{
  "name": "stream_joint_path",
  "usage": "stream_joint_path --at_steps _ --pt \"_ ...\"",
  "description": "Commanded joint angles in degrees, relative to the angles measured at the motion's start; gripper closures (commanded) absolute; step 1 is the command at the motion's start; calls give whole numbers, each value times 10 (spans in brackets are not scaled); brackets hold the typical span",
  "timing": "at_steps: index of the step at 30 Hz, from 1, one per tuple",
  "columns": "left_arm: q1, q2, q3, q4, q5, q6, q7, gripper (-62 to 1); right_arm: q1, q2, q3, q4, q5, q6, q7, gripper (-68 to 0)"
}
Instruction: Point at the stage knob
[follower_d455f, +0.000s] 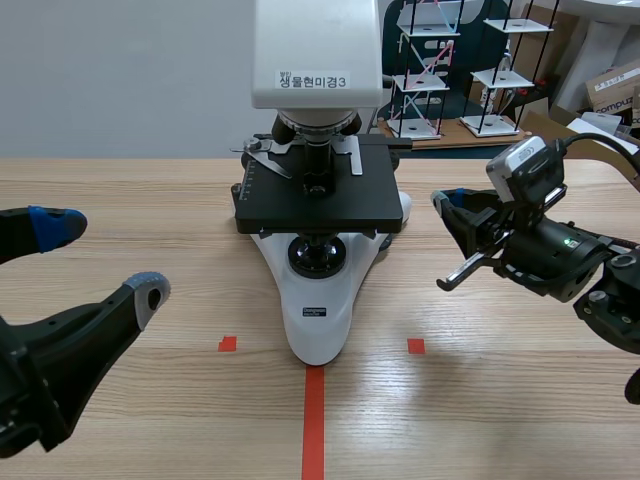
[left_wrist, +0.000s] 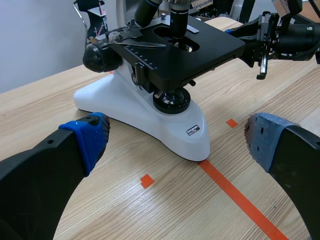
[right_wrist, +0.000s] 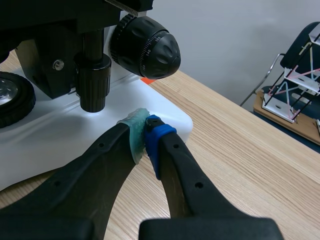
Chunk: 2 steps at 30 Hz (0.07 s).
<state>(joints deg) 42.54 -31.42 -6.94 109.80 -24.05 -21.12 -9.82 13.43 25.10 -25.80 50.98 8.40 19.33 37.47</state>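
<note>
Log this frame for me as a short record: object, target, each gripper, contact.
object: microscope on wooden table
target: stage knob, hanging below the stage, near the focus knob
left gripper: open, off to the microscope's side
right gripper: shut, tips aimed toward the stage knob
contact: none visible, a gap shows

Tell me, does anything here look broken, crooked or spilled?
Nothing stands out. The microscope stands upright and whole on the table, nothing spilled. The right gripper is shut, its tips just short of the stage knob; the left gripper hangs open, apart from it.
</note>
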Motion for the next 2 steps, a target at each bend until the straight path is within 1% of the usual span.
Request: stream_joint_path --at_steps 1,2 --pt "1 4 -2 5 -4 0 -8 -566 9 3 2 7 8 0 13 2" --pt "1 4 -2 5 -4 0 -8 -566 9 3 2 7 8 0 13 2"
